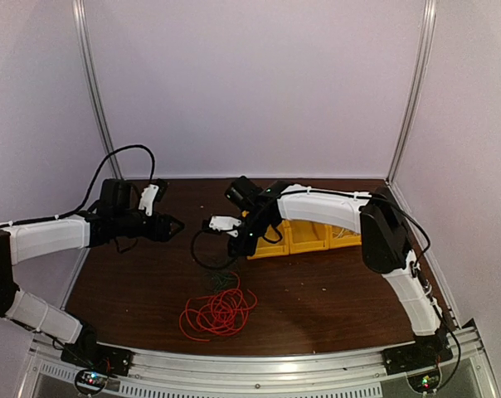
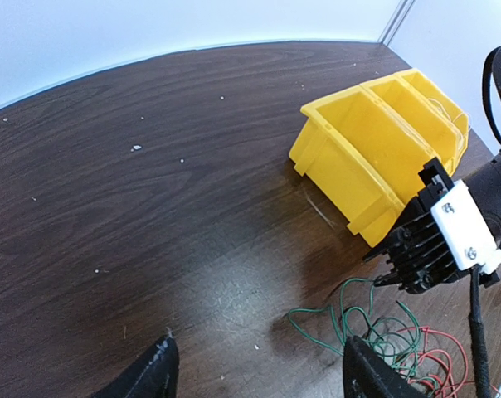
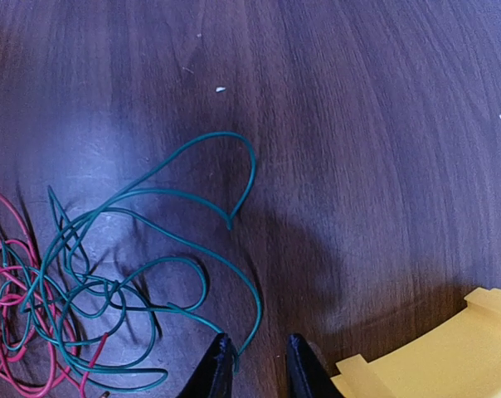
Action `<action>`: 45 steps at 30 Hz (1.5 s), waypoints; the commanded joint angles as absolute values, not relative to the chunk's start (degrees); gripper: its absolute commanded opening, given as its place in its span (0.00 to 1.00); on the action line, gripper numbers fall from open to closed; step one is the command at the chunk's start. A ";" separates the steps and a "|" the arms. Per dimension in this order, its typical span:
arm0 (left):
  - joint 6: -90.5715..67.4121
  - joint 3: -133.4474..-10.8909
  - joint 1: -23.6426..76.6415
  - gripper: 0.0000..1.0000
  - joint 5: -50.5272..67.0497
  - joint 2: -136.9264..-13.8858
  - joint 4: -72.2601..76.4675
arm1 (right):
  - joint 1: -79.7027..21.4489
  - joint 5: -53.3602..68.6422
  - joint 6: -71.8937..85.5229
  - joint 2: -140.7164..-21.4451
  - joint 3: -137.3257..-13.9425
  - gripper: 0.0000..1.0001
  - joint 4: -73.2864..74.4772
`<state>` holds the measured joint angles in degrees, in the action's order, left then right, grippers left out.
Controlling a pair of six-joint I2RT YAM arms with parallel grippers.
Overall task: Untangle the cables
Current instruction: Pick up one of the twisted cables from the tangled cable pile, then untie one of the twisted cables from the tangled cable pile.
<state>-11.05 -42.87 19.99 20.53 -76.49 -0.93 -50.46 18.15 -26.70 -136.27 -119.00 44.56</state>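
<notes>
Over the dark counter (image 1: 333, 290), beside a row of yellow bins (image 1: 304, 236), the left claw (image 2: 261, 348) hung wide open and empty, well clear of the red cable (image 1: 219, 313) coiled near the front edge and the green cable (image 3: 85, 286) looped into its far side. The right claw (image 3: 257, 344), jaws narrowed but not shut, stood low with a loose end of the green cable rising between them, not visibly pinched. A pull from here looked liable to drag both cables together or cinch their crossing, because the loops overlapped, and so thin a wire could slip the jaws.
</notes>
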 commanded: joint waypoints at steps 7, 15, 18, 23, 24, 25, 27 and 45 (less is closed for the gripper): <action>-10.80 -44.19 20.13 0.69 21.92 -75.98 1.58 | -51.00 18.56 -25.89 -137.70 -120.17 0.24 47.08; -10.81 -43.99 20.13 0.69 22.08 -76.09 1.74 | -51.22 19.17 -25.64 -137.56 -120.51 0.00 47.63; -11.30 -43.15 20.13 0.68 21.89 -75.92 3.05 | -51.24 19.48 -25.30 -134.73 -121.14 0.00 47.70; -12.37 -37.62 20.74 0.67 24.65 -71.77 11.54 | -51.14 23.13 -24.55 -126.42 -121.34 0.00 46.50; -12.15 -36.62 21.20 0.67 24.97 -70.73 13.03 | -51.15 23.85 -24.49 -124.79 -121.37 0.00 46.14; -11.94 -35.92 21.96 0.67 25.26 -69.92 14.15 | -51.14 24.48 -24.44 -123.25 -121.49 0.00 45.94; -11.46 -35.08 23.83 0.67 25.40 -68.28 16.13 | -51.13 25.82 -24.27 -120.65 -121.83 0.00 45.51; -15.48 -34.28 38.51 0.64 25.19 -78.82 46.63 | -51.06 33.39 -21.27 -113.19 -122.17 0.00 41.59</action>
<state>-13.06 -32.99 37.43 22.98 -74.00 34.48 -50.83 31.53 -22.46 -113.99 -122.26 42.94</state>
